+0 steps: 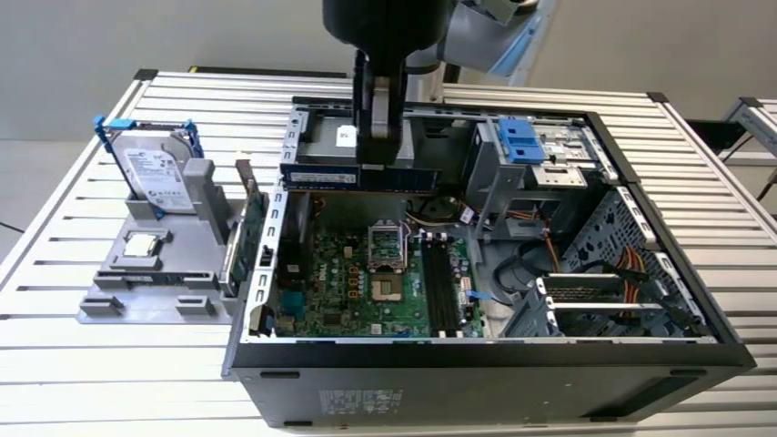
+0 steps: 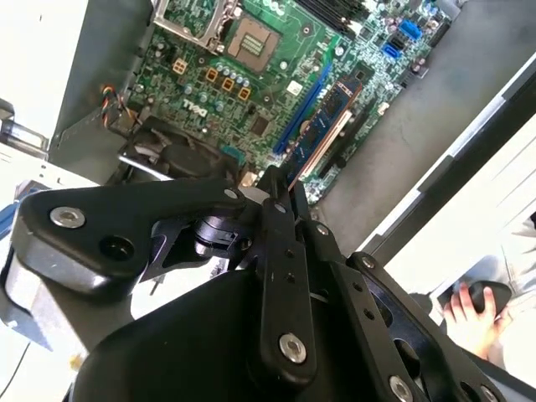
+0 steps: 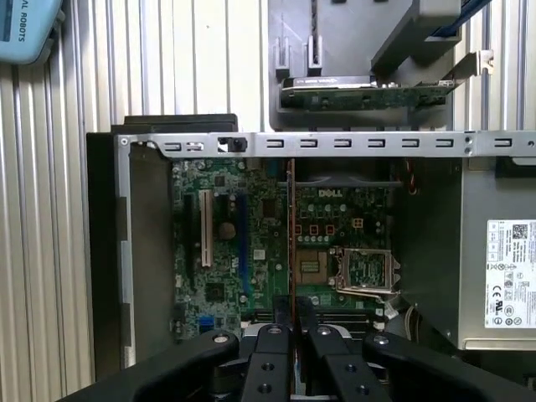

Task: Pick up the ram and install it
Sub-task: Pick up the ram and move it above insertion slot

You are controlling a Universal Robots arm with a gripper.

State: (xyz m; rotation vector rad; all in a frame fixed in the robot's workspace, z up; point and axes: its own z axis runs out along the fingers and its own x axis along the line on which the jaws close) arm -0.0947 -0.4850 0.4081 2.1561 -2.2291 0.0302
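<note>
On a slatted metal table (image 1: 109, 364) stands an open computer case (image 1: 486, 382), motherboard (image 1: 352, 291) exposed, over which the gripper (image 1: 377, 162) pinches the ram (image 1: 318, 176) (long edge level, above the board), with a hard drive (image 1: 156, 177) upright in a grey holder (image 1: 146, 291) on the exterior view's left and a white printed label (image 3: 511, 272) inside the case.

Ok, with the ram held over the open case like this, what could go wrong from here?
The end effector grips the ram by a narrow patch, so it may tilt or slip. The stick appears to lie crosswise to the memory slots; lowered that way, it would likely jam. The open CPU socket sits right beside those slots, so a stray descent could damage it.
</note>
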